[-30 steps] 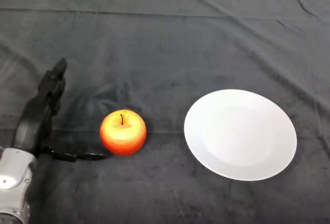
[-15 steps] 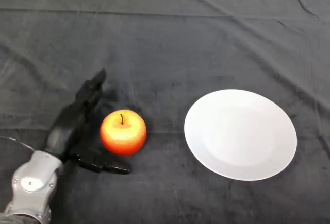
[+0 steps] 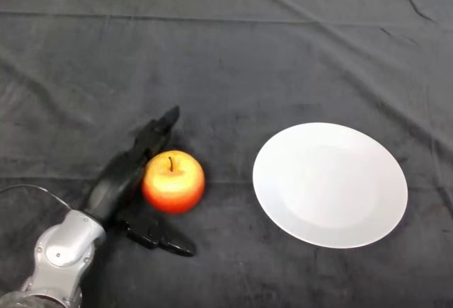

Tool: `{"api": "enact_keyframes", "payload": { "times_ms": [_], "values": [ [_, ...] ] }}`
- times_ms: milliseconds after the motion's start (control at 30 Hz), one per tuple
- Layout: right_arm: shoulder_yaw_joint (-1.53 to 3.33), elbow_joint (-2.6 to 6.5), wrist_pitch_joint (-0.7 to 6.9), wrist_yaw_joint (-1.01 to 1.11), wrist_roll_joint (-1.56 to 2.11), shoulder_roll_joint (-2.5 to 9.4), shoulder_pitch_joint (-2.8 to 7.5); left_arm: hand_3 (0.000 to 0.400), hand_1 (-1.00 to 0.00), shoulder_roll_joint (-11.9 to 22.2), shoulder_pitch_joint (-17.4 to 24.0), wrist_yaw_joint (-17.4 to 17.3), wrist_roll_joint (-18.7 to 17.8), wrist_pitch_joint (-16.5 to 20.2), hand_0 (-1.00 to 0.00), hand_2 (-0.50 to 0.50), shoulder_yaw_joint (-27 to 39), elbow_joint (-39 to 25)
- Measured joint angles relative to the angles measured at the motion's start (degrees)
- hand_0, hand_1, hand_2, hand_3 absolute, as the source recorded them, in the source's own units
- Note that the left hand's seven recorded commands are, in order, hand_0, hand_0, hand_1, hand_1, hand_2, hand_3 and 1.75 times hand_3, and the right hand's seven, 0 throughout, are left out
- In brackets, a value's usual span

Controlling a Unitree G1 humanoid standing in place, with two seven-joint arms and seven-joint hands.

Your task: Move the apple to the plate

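Apple sat on dark cloth, stem up, at nine o'clock of white plate, apart from it. Bare cloth between. Plate held nothing. Left hand against apple's nine o'clock side, fingers and thumb spread, not clamped.

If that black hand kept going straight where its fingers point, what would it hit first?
Probably the apple: the left hand points up and to the right, with the apple right against it, between its fingers and thumb.
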Motion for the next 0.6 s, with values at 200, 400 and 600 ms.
{"api": "enact_keyframes", "payload": {
  "times_ms": [200, 400, 600],
  "values": [
    [0.00, 0.00, 0.00, 0.00, -0.01, -0.02, 0.00, 0.400, -0.85, 0.20, -0.45, 1.10, 1.16, -0.24, -1.00, -0.07, -1.54, 0.00],
    [0.00, 0.00, 0.00, 0.00, 0.00, -0.02, 0.00, 0.400, -0.97, 0.31, -2.32, 1.52, 2.45, -0.23, -1.00, -0.02, -2.27, 0.00],
    [0.00, -0.03, 0.00, 0.00, 0.00, -0.02, 0.00, 0.400, -0.98, 0.41, -4.07, 1.59, 3.26, 0.02, -1.00, -0.01, -2.31, 0.00]
  ]
}}
